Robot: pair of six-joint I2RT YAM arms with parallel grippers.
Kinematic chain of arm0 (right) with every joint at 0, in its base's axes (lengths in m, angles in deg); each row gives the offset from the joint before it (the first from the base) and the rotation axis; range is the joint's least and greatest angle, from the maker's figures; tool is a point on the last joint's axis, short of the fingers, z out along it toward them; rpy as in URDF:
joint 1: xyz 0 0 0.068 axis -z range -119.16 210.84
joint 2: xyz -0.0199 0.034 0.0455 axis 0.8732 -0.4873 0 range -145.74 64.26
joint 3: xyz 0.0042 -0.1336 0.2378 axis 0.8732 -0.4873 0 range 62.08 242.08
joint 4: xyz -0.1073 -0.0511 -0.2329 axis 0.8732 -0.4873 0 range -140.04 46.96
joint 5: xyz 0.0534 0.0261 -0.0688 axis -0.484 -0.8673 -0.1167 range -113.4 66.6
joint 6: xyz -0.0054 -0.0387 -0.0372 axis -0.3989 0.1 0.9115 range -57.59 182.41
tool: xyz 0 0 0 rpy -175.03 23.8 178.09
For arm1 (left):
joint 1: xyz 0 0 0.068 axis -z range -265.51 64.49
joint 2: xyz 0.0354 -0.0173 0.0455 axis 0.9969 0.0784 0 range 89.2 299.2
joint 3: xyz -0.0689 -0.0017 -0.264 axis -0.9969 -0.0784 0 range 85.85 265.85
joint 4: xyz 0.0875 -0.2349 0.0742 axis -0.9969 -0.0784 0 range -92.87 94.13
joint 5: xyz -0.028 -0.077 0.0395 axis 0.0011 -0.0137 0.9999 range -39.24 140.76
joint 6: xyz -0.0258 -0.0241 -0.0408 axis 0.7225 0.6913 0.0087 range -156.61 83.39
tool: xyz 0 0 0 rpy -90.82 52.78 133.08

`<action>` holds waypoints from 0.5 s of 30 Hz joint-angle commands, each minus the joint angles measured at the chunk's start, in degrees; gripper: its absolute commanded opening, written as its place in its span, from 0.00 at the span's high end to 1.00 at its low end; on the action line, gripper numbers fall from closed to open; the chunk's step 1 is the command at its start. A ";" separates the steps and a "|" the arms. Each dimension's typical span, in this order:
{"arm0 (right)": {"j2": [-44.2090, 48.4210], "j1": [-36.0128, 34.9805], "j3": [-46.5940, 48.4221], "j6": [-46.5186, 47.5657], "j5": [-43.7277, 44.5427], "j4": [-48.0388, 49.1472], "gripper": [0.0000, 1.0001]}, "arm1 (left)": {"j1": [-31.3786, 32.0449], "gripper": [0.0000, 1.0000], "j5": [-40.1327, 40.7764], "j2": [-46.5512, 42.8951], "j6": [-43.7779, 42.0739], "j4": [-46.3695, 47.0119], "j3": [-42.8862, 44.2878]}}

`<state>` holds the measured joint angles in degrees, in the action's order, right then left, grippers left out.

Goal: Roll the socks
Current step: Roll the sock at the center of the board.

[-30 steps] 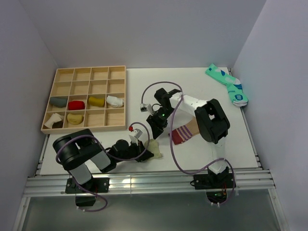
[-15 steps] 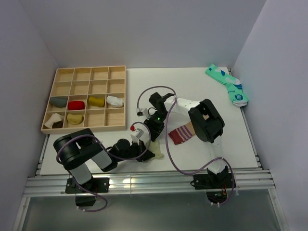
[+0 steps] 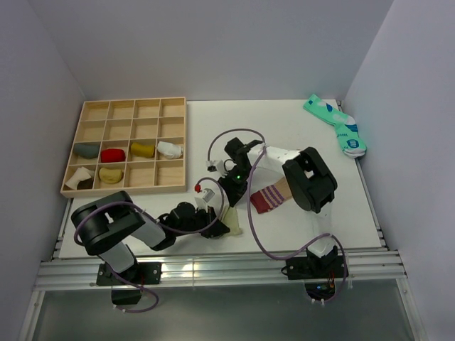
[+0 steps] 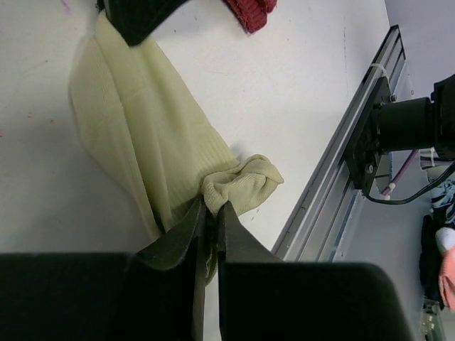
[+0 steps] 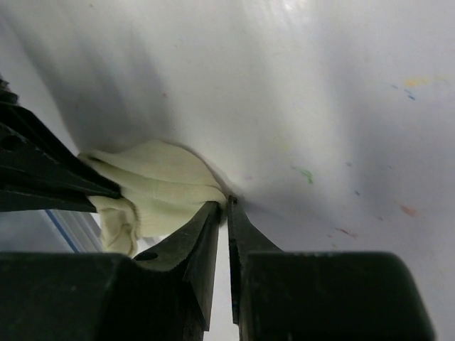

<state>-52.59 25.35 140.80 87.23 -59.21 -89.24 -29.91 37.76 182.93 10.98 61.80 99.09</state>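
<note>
The pale olive-green sock [image 3: 232, 222] lies near the table's front edge, stretched flat in the left wrist view [image 4: 138, 145]. My left gripper [image 3: 212, 226] is shut on its bunched near end [image 4: 211, 207]. My right gripper [image 3: 229, 197] comes down on the sock's far end, jaws pressed together at the fabric's edge [image 5: 227, 204]. In the right wrist view the sock [image 5: 158, 186] bulges between the two grippers. The tan sock with maroon toe and striped cuff [image 3: 269, 198] lies just right of the right gripper, partly under that arm.
A wooden compartment tray [image 3: 173, 142] at the back left holds several rolled socks. A teal patterned pair [image 3: 337, 126] lies at the back right corner. The metal rail [image 4: 359, 145] runs along the table's front edge, close to the olive sock.
My right gripper has dropped toward the front onto the olive sock's far end and closed from wide open. The left gripper has kept its hold, shifting slightly.
</note>
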 commanded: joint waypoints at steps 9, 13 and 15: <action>5.68 1.73 -1.38 -1.35 4.44 6.91 0.80 | 0.39 1.00 -5.55 -2.15 5.93 -10.38 3.46; 7.60 1.91 -2.07 -1.70 3.47 6.82 0.76 | 0.04 1.00 -5.28 -1.98 6.81 -14.16 4.78; 9.10 2.96 -2.69 -1.71 3.29 6.82 0.73 | -0.83 1.00 -6.86 -1.10 8.48 -15.04 5.22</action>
<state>-49.01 26.84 138.83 85.81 -54.93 -83.86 -30.00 33.48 181.47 17.41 51.29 103.07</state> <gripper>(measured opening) 0.258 0.109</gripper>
